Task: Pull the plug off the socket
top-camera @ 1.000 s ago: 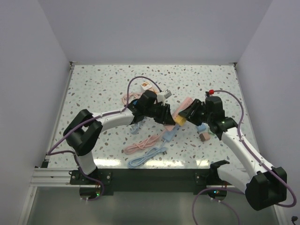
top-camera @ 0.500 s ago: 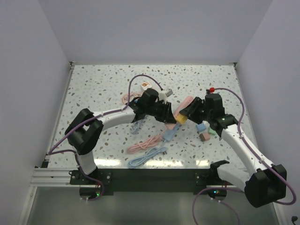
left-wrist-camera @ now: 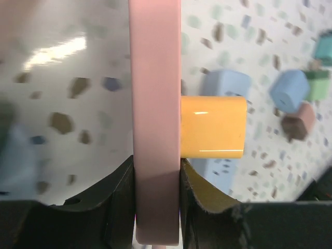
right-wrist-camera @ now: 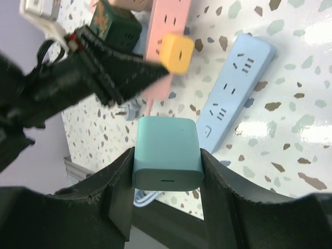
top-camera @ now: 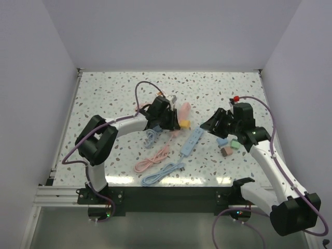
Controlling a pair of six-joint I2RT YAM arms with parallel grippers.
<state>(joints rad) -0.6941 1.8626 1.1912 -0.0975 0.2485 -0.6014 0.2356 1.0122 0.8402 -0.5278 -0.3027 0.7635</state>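
Top external: left gripper [top-camera: 175, 118] pinches a pink power strip [top-camera: 184, 109], apparently raised off the table [top-camera: 104, 98]. A yellow plug [top-camera: 183, 123] is seated in the strip's face. Right gripper [top-camera: 212, 124] is well apart to the right; its load is not legible here. A blue power strip [top-camera: 192, 141] lies flat between the arms, with loose adapters [top-camera: 228, 146] beside it.

Left wrist: the strip is clamped edge-on between both fingers [left-wrist-camera: 119, 192]. The yellow plug juts sideways just above one pad. It is a glossy block with rounded edges, judged light, rigid and slick, and held by prong friction alone.

Right wrist: jaws are pressed on a teal plug [right-wrist-camera: 167, 153], free of any socket, with the blue strip below it.

Handling, judged: grip the yellow plug across two flat opposite sides, near the strip face. Draw it straight out along the prongs. The strip is stiff but may twist in the left pinch.
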